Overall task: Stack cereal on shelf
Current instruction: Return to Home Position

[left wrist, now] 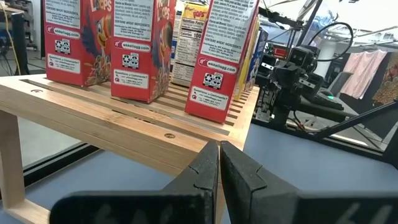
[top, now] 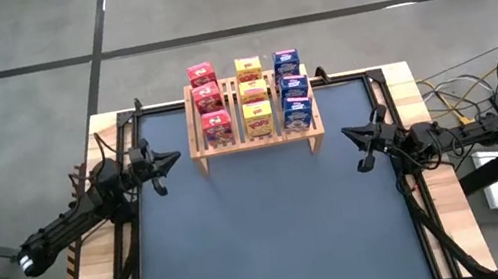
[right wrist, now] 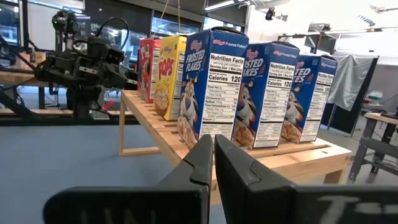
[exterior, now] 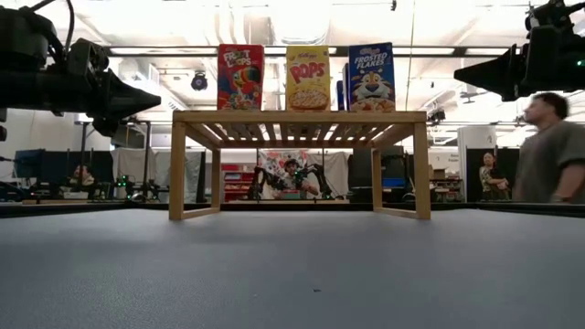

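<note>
Standing upright on slatted pale-wood shelf (top: 260,142), far side of matte blue desk (top: 275,236): nine glossy cardboard cereal boxes (top: 253,98) (red, yellow, blue columns). Flanking it, pinched closed and empty: left end effector (top: 176,157), right end effector (top: 344,134).

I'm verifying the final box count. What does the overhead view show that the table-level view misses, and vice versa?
Only the overhead view shows all nine: three red boxes, three yellow boxes, three blue boxes, each colour in a line front to back. Only the table-level view shows the front boxes' printed faces and the gap under the shelf. Both show the shelf, with the left end effector and right end effector off to its sides.
</note>
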